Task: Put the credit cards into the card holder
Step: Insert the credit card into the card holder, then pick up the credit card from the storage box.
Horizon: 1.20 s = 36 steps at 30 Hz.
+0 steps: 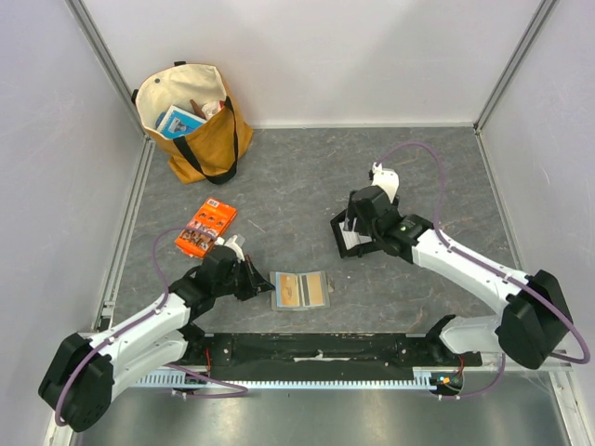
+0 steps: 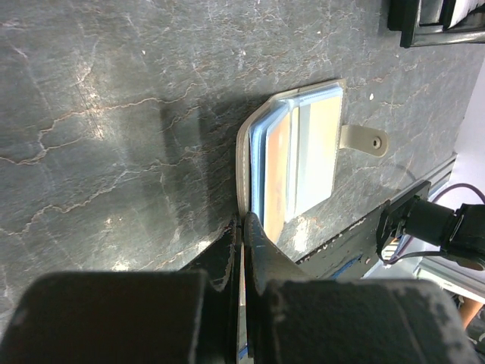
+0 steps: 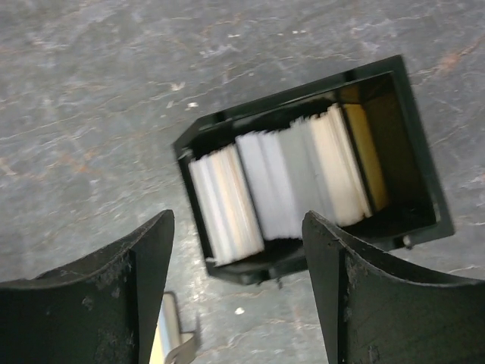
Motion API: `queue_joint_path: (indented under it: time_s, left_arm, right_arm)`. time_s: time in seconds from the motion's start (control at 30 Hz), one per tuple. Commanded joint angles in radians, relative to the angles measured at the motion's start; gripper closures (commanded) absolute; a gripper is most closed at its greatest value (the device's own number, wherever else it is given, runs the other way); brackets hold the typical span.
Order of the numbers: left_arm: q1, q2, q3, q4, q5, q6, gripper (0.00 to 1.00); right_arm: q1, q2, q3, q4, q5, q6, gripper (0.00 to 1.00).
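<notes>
My right claw gapes over the cards in the tray — thin, stiff, slick; I'd pinch one's upper edge. My left claw — closed tight at the holder.

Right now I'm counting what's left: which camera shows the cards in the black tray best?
The right wrist view: it looks down into the black tray, cards standing in rows. The top view mostly hides them behind the right arm; the left wrist view catches only a tray corner.
</notes>
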Motion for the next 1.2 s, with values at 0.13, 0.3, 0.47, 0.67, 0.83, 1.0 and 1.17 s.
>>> queue_joint_path:
  time_s: [0.13,0.3,0.47,0.67,0.83,1.0,1.17]
  left_arm:
    - [-0.002,0.012,0.030,-0.009,0.004,-0.001,0.98]
    - [-0.002,0.024,0.040,-0.015,-0.001,0.005,0.98]
    - [0.000,0.043,0.047,-0.012,0.002,0.011,0.98]
    - [-0.002,0.056,0.050,-0.008,-0.001,0.013,0.98]
    - [0.000,0.069,0.052,-0.002,-0.001,0.014,0.98]
    - [-0.002,0.090,0.058,0.008,0.008,0.017,0.98]
    - [-0.002,0.093,0.058,0.008,0.011,0.019,0.98]
  right_arm:
    - [-0.151,0.098,-0.006,0.018,-0.150,-0.163,0.24]
    - [-0.205,0.132,-0.017,0.052,-0.178,-0.201,0.23]
    - [-0.274,0.181,-0.026,0.082,-0.247,-0.230,0.22]
    - [-0.314,0.225,-0.052,0.125,-0.305,-0.237,0.21]
    - [-0.343,0.239,-0.078,0.159,-0.367,-0.230,0.20]
    - [-0.361,0.257,-0.086,0.168,-0.445,-0.233,0.21]
    - [-0.389,0.224,-0.092,0.184,-0.502,-0.235,0.25]
